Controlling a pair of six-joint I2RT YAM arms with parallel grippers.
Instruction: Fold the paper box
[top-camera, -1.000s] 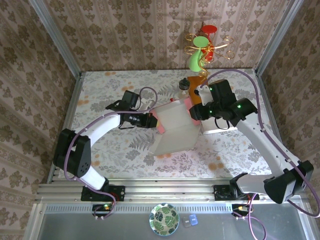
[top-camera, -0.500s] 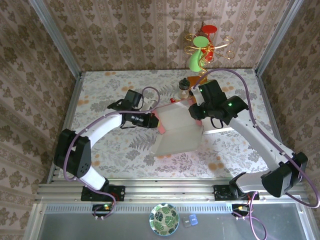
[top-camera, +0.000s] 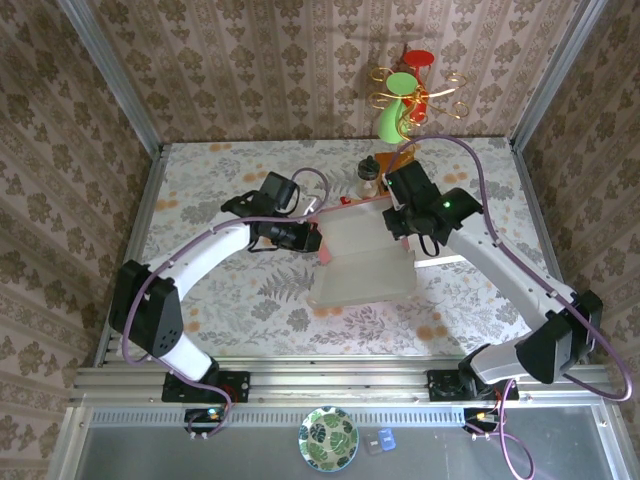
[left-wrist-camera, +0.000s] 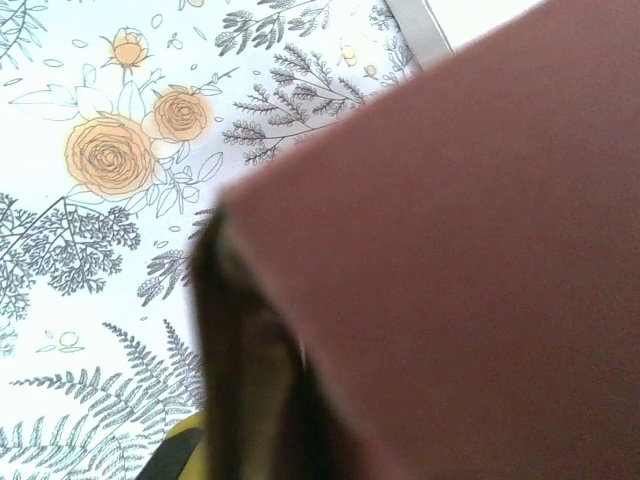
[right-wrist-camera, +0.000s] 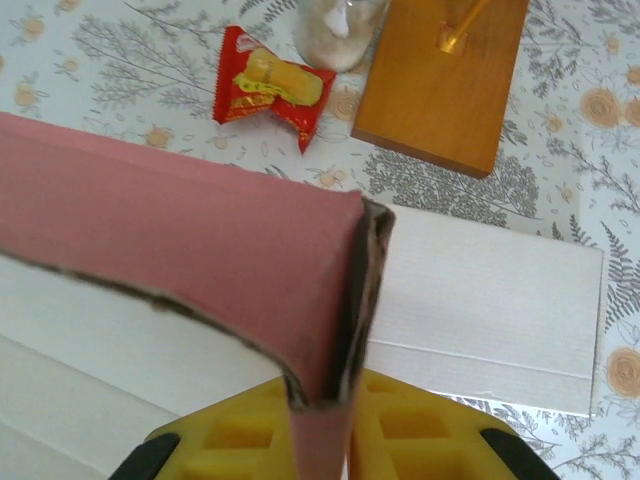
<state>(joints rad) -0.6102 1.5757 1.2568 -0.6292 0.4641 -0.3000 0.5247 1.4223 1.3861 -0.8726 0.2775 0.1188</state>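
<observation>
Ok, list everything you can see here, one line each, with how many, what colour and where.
paper box: one, pink and white, table centre
card: one, white-grey, flat, right of the box
wooden block: one, orange, behind the card
snack packet: one, red and yellow, behind the box
bottle: one, clear, beside the block
wire stand: one, gold, green and red, on the block
dish: one, green-patterned, front ledge
left fingers: closed on the box's left edge
right fingers: yellow, pinching its right flap

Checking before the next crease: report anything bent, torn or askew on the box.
The paper box has a pink flap pinched in the right gripper. The flap bows in a curve instead of lying flat along a crease, and its cut edge looks rough and frayed near the grip.
</observation>
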